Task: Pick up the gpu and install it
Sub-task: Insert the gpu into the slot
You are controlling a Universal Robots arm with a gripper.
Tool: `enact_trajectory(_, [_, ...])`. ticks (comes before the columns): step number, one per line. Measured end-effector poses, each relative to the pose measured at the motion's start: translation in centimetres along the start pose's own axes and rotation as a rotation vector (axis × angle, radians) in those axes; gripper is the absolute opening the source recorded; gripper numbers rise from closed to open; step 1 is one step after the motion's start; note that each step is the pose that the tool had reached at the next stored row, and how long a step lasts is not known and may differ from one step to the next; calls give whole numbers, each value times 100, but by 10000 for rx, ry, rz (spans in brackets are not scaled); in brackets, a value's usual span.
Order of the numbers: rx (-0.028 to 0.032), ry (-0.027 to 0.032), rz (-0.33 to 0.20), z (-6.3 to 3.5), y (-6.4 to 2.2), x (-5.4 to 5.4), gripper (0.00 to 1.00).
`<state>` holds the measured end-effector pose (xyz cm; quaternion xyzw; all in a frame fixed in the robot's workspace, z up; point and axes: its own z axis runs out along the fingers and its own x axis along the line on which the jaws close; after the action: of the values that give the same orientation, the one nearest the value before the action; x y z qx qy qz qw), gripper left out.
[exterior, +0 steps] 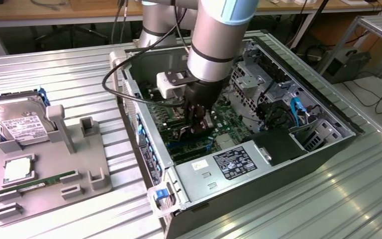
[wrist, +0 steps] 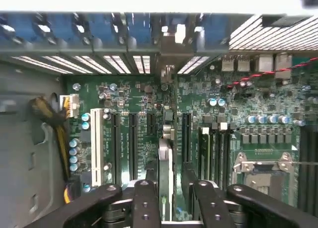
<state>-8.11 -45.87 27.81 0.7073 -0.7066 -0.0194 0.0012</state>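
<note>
My gripper is lowered inside the open computer case, over the green motherboard. It is shut on the gpu, a thin card seen edge-on between the two black fingers. The card stands upright above the expansion slots, and its far end reaches towards the rear slot openings of the case. In the exterior view the gpu is a dark piece just under the gripper, close to the board. I cannot tell whether its edge sits in a slot.
A grey parts holder lies at the exterior view's left with a silver hard drive, a processor and a green RAM stick. The power supply, drive cage and cables crowd the case.
</note>
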Motion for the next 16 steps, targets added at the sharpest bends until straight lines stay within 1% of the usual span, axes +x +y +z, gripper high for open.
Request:
enact_trajectory(1, [1,229,5,-53,14,-139,26])
enact_trajectory(2, [0,495,7,-44,77,-180,11])
enact_trajectory(3, [-1,583,2,-11,144,-179,11])
enact_trajectory(4, [0,615,-3,28,163,-178,11])
enact_trajectory(7, [0,656,-31,54,185,-177,11])
enact_trajectory(8, [-3,681,-33,60,191,-177,11])
enact_trajectory(10, [0,711,-32,74,194,-214,11])
enact_trajectory(13, [-1,733,-32,77,195,-256,11])
enact_trajectory(16, [-2,739,-34,82,211,-256,11])
